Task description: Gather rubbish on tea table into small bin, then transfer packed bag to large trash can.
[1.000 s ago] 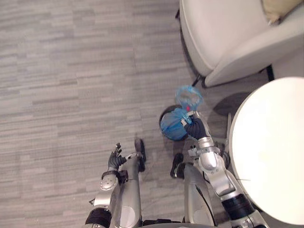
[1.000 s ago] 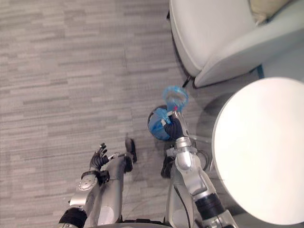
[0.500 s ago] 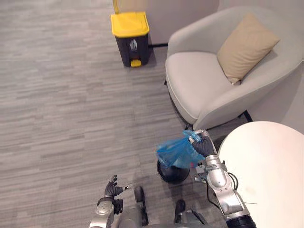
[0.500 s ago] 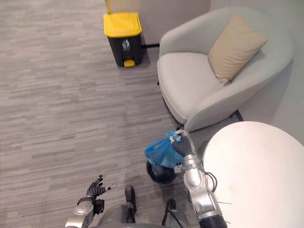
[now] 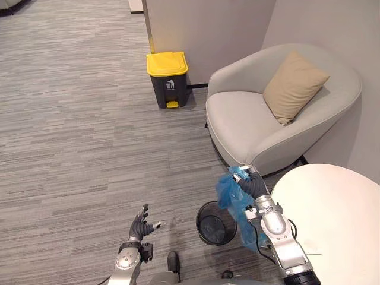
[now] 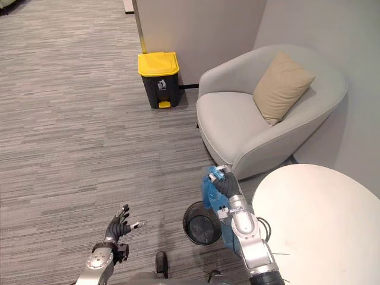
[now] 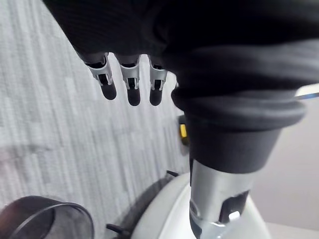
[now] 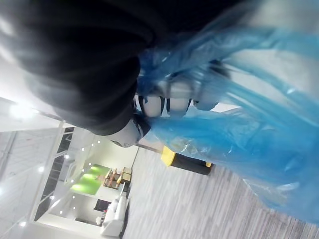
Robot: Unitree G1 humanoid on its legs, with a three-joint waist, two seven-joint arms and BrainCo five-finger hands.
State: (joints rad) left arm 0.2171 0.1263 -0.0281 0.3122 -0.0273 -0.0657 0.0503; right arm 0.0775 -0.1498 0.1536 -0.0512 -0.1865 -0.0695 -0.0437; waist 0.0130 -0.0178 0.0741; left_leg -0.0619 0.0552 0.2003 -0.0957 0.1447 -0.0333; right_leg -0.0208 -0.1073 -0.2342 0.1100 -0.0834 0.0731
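Note:
My right hand (image 5: pixel 252 184) is shut on the top of a blue plastic rubbish bag (image 5: pixel 236 203), which hangs free beside the round white tea table (image 5: pixel 341 225). In the right wrist view the fingers (image 8: pixel 172 97) curl round the blue bag (image 8: pixel 239 144). The small black bin (image 5: pixel 216 222) stands on the floor just left of the bag, with no liner in it. The large dark trash can with a yellow lid (image 5: pixel 167 79) stands against the far wall. My left hand (image 5: pixel 139 223) hangs low at the left, open, holding nothing.
A light grey armchair (image 5: pixel 279 116) with a tan cushion (image 5: pixel 294 86) stands between the tea table and the yellow-lidded can. Grey striped carpet (image 5: pixel 77 136) stretches from me to the can. A wall corner (image 5: pixel 202 24) rises behind the can.
The camera has tilted up, bringing the can and wall into view. My right hand has lifted the blue bag fully out of the small bin and to its right.

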